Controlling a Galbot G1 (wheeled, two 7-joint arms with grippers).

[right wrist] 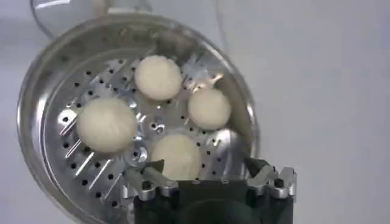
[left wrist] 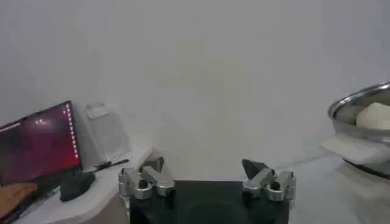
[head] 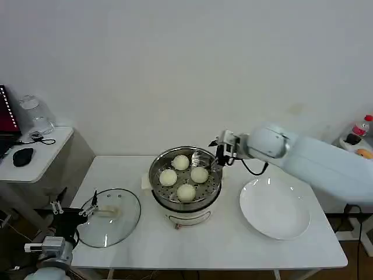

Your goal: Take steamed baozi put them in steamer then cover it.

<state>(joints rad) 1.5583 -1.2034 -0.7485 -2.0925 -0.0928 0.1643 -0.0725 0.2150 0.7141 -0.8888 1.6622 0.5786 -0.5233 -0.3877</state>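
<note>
All four steamed baozi [head: 184, 177] lie on the perforated tray inside the steamer [head: 156, 185], which stands in the middle of the white table [head: 233, 245], so I judge the loading part finished and the covering part not yet begun. The right gripper [head: 220, 153] hovers at the far right rim of the pot, just above it; in the right wrist view its fingers [right wrist: 148, 181] stand wide apart with nothing between them, over the bun nearest to the camera. The plate [head: 274, 207], to the right of the steamer, has no bun on it. The cover [head: 109, 217], a glass lid with a cream handle, lies flat on the table to the left of the steamer, apart from it. The left gripper [head: 73, 210] waits raised at the left edge of the table, beside the lid's rim, its fingers [left wrist: 146, 180] open and holding nothing. For the step in hand, I think the right arm should first lift straight up and away, so that it does not touch the buns or the rim. The left gripper then needs to close on the cream handle, not on the glass, lift the lid level, carry it over the pot and lower it centred, so the metal rim sits evenly. No brand, label or writing can be read on the steamer, lid or plate.
</note>
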